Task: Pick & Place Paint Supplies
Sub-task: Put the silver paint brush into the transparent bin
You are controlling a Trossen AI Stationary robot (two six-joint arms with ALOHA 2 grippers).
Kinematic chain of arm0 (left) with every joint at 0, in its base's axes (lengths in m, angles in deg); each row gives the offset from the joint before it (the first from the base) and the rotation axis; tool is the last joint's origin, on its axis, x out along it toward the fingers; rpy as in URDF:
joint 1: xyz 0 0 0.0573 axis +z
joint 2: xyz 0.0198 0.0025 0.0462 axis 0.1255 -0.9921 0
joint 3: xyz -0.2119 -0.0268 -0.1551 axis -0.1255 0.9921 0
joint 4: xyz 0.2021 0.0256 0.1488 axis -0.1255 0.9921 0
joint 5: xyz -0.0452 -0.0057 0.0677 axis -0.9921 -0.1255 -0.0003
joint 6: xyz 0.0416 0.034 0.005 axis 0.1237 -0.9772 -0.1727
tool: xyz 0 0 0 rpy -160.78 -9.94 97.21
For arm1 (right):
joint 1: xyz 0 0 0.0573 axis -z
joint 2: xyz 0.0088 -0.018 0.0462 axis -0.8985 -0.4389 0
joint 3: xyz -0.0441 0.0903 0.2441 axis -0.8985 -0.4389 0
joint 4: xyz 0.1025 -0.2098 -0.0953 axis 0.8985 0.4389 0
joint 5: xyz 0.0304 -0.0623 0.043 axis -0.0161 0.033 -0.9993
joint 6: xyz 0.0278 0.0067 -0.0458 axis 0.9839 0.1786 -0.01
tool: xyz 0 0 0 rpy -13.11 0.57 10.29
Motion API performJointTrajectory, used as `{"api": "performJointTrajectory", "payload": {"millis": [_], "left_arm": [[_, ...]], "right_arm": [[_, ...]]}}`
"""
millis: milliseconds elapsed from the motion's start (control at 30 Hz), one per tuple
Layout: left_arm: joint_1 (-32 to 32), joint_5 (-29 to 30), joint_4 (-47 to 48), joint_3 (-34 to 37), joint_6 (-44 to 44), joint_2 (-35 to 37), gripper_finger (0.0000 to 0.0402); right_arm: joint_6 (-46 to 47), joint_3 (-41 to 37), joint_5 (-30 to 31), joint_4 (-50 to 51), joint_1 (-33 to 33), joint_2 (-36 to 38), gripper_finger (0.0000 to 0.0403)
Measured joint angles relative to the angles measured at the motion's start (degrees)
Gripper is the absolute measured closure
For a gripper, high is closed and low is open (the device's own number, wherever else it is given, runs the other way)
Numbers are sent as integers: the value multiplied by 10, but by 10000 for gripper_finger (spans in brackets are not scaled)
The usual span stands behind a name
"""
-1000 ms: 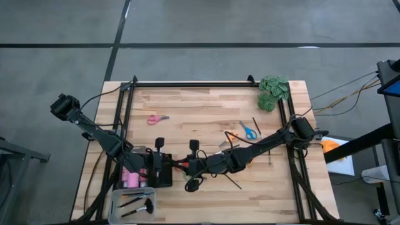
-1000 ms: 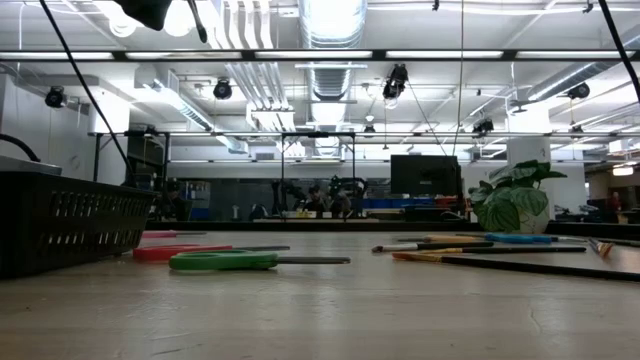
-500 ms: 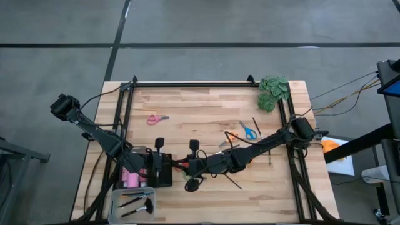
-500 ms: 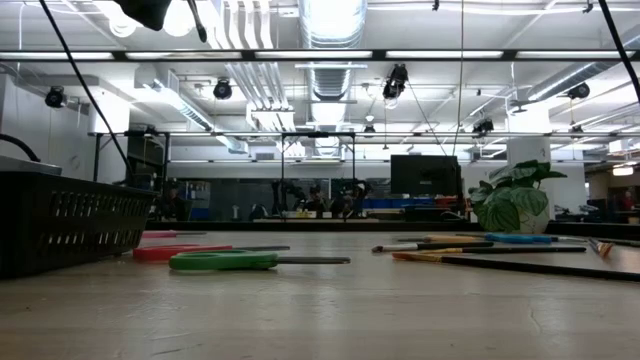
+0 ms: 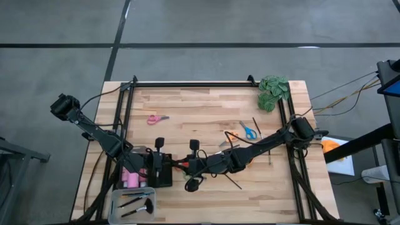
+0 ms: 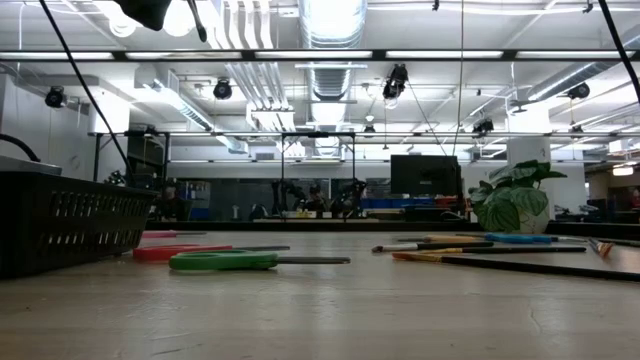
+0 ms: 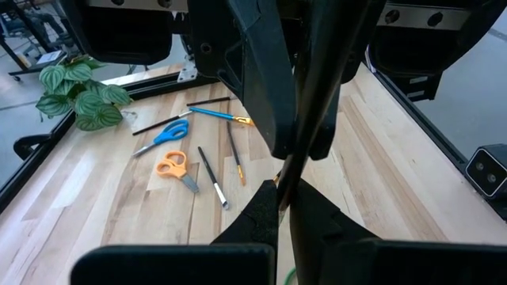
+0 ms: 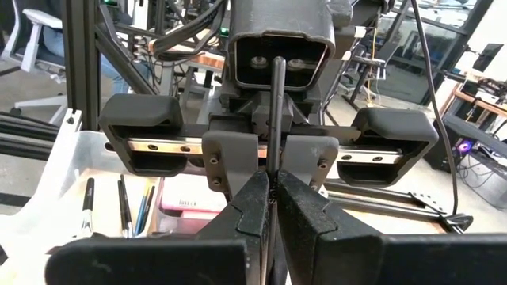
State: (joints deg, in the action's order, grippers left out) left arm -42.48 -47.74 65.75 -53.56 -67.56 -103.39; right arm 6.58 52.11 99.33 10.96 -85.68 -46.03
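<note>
Black-handled brush sits pinched at both ends, the left gripper and right gripper facing each other, lower centre of the high view; pink scissors lie mid-left.

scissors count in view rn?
5. Pink scissors lie left of centre; blue scissors and orange scissors lie together on the right; green scissors and red scissors show fully only in the low view. More may be hidden under the arms.
</note>
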Motion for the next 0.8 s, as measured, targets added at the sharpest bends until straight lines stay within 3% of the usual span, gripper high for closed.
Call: {"api": "performJointTrajectory", "payload": {"millis": [367, 800], "left_arm": [[0, 0, 0, 0, 2, 0, 394], [0, 0, 0, 0, 0, 0, 393]], "right_arm": [[-2, 0, 0, 0, 0, 0, 385], [-68, 0, 1, -1, -2, 0, 385]]}}
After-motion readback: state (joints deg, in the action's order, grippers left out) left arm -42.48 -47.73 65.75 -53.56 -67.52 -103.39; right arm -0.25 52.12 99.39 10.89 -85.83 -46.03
